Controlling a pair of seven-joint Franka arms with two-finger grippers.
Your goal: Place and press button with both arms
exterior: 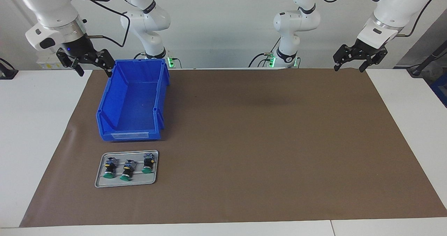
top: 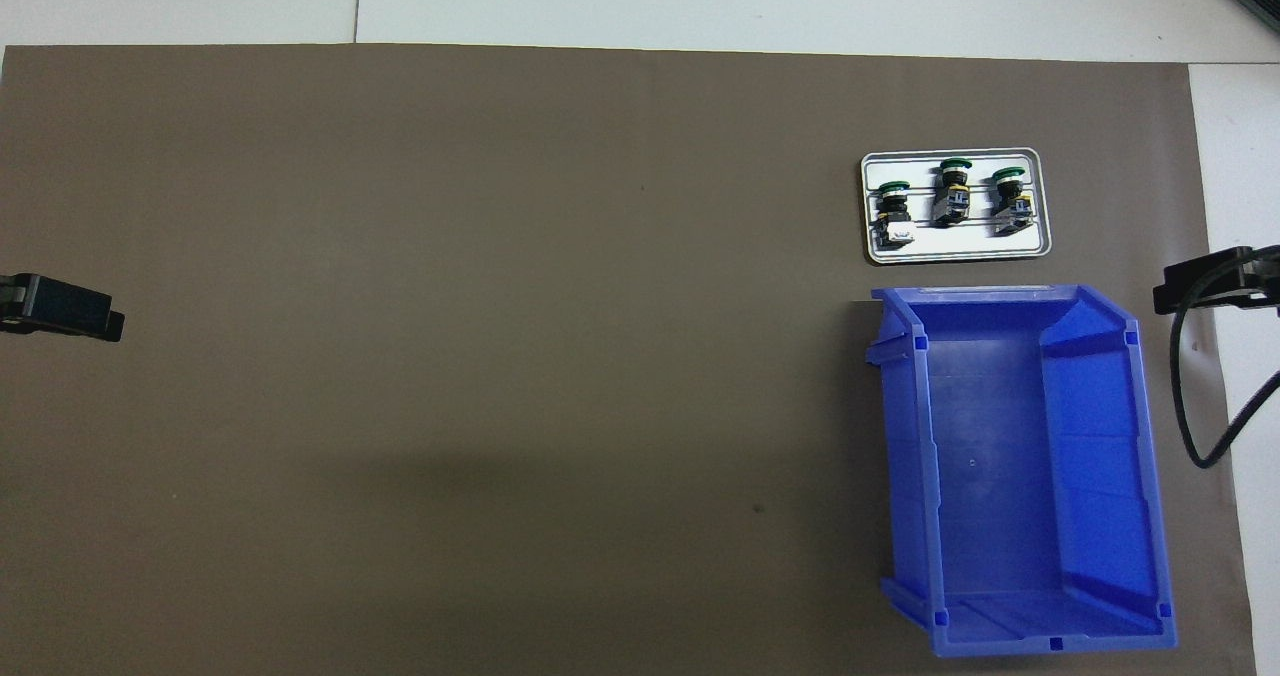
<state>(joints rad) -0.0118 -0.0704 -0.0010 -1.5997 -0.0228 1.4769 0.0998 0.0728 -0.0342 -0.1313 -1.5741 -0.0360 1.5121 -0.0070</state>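
Observation:
Three alike green-capped buttons lie on their sides in a row on a small grey tray (exterior: 153, 181): one (exterior: 109, 168), one (exterior: 127, 170) and one (exterior: 148, 163). They also show in the overhead view (top: 893, 211) (top: 952, 191) (top: 1010, 199). The tray (top: 1036, 246) sits toward the right arm's end of the table, farther from the robots than the blue bin. My right gripper (exterior: 95, 70) hangs open and empty in the air beside the bin's near corner. My left gripper (exterior: 350, 67) hangs open and empty over the mat's edge at the left arm's end. Both arms wait.
An empty blue bin (exterior: 134, 103) stands between the tray and the right arm's base; it also shows in the overhead view (top: 1010, 476). A brown mat (exterior: 265, 141) covers most of the white table. A black cable (top: 1195, 396) hangs by the right gripper.

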